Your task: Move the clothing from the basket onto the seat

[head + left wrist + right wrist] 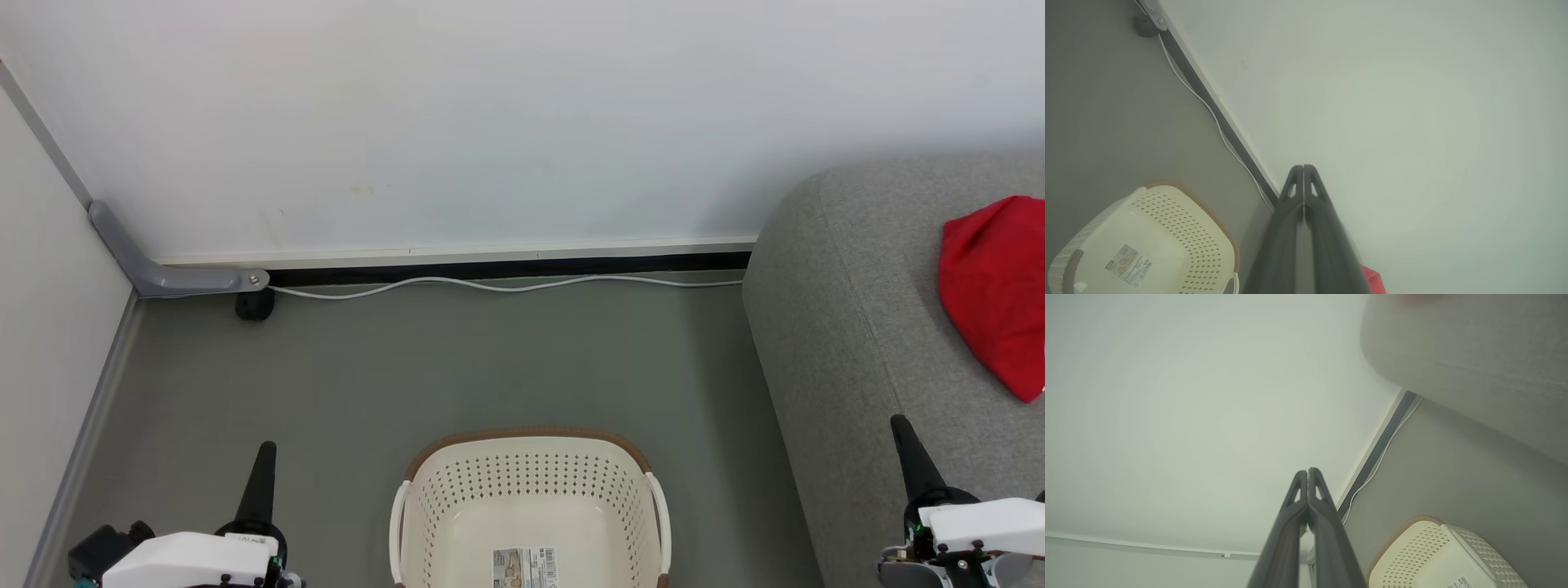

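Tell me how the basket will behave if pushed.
Probably light: the basket looks empty but for a paper label, and its walls are perforated plastic. On the smooth floor it would likely slide rather than tip; its base looks wide.

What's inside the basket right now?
The basket holds a paper label on its bottom, no garments visible. Its near end is out of frame. Red clothing lies on the seat.

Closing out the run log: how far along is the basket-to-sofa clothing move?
Done: red clothing lies on the sofa; the basket shows a bare bottom with just its label. In hand: nothing; left hand and right hand are shut and empty, either side of the basket. Left: apparently nothing, though the basket's near end is out of frame.
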Controlling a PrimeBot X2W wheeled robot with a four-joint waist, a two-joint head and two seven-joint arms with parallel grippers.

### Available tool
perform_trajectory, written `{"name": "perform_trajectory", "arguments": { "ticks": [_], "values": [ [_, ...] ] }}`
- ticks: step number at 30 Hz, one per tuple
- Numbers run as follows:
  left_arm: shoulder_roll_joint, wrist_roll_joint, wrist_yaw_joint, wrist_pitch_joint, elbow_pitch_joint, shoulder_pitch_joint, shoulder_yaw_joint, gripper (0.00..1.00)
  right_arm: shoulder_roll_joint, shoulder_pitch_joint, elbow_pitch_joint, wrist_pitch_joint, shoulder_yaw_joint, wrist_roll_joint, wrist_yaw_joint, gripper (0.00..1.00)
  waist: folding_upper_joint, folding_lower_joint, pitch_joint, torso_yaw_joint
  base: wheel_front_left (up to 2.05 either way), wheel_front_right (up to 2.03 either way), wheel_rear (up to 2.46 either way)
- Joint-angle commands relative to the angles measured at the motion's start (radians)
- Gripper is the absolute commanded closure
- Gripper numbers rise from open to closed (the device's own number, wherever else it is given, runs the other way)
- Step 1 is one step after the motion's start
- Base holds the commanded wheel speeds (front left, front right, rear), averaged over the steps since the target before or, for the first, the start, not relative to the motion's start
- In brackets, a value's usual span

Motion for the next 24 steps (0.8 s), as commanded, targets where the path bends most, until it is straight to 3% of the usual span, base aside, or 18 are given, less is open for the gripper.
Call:
{"name": "perform_trajectory", "arguments": {
  "ticks": [1, 24],
  "values": [
    [0.012, -0.033, -0.013, 0.007, -0.029, -0.055, 0.033, 1.00, -0.007, -0.035, -0.038, 0.013, 0.006, 0.031, 0.003, 1.00, 0.0000, 0.0000, 0.000, 0.000, 0.00, 0.00, 0.00],
    [0.013, -0.282, -0.053, 0.076, -0.035, -0.088, 0.080, 1.00, 0.013, -0.036, -0.068, 0.079, -0.034, 0.263, 0.003, 1.00, 0.0000, 0.0000, -0.001, -0.001, 0.00, 0.00, 0.00]
  ]
}}
